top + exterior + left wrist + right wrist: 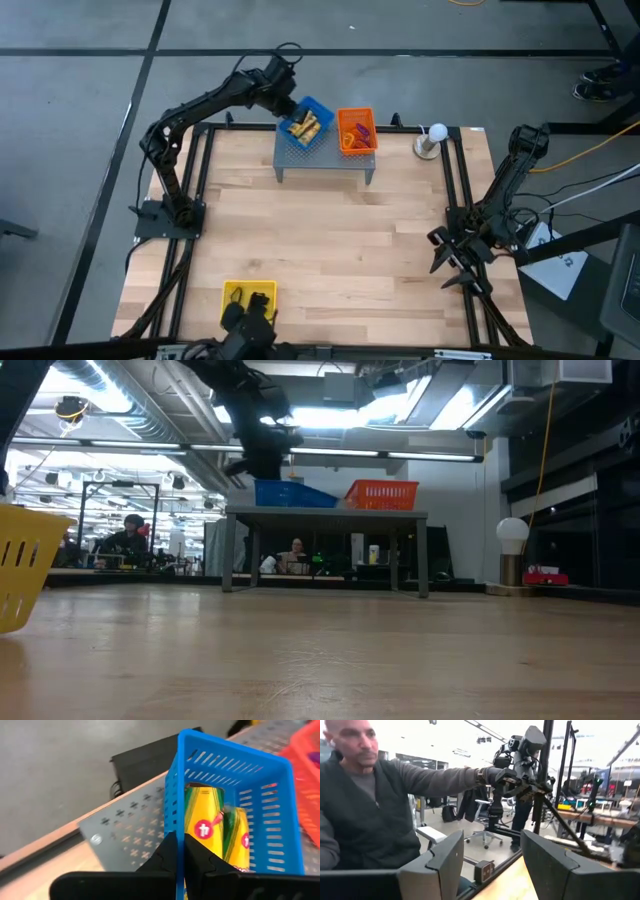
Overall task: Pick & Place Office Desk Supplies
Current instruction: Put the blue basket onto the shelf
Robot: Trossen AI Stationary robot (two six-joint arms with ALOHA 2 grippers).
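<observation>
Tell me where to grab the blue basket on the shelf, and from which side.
Take the blue basket by its thin upright rim wall, from above, one finger inside and one outside. The walls are slotted and narrow enough to pinch, and the basket sits open-topped on the grey perforated shelf. The left gripper is already there, fingers shut on the near wall, so that corner probably works. Yellow packets lie inside; keep the inner finger shallow.

Robotics lab or workshop, open-plan. Bare concrete floor [80, 80] with dark seams. Wooden worktop [330, 250] boxed in a black metal frame [205, 180]. Overhead: exposed ducts [130, 400] and strip lights [330, 452]. Far beyond the jaws, people [130, 540] sit at benches; office chair [482, 822], tripod rig [540, 790], more equipment. A person in a dark vest [370, 805] sits just beside the worktop.
</observation>
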